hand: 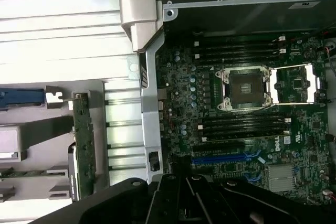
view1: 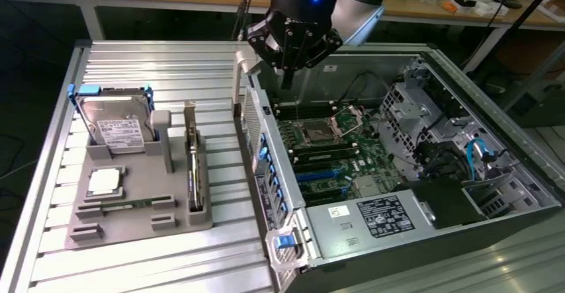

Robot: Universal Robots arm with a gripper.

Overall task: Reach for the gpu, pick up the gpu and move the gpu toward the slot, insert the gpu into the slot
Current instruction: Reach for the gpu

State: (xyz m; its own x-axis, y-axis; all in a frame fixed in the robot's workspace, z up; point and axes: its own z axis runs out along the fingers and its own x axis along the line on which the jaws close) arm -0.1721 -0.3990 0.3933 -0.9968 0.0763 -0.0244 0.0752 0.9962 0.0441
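Upper centre of the exterior view: tool [view1: 290,61] hangs over the open computer case [view1: 459,194], well apart from the gpu [view1: 195,167]. It's shut; nothing visibly in it. Gpu stands on edge in the grey holder [view1: 132,221] on the counter [view1: 221,266], left-centre of frame. Likely light, stiff, fragile: grip the exposed top edge, not the components or contacts.

The gpu [view1: 195,174] [hand: 84,145], a thin dark card with a greenish board face, stands on its long edge in the grey holder [view1: 132,217], outside the open computer case [view1: 494,141]. The blue slot [hand: 226,157] lies on the motherboard [hand: 310,129] inside that case, well apart from the card.
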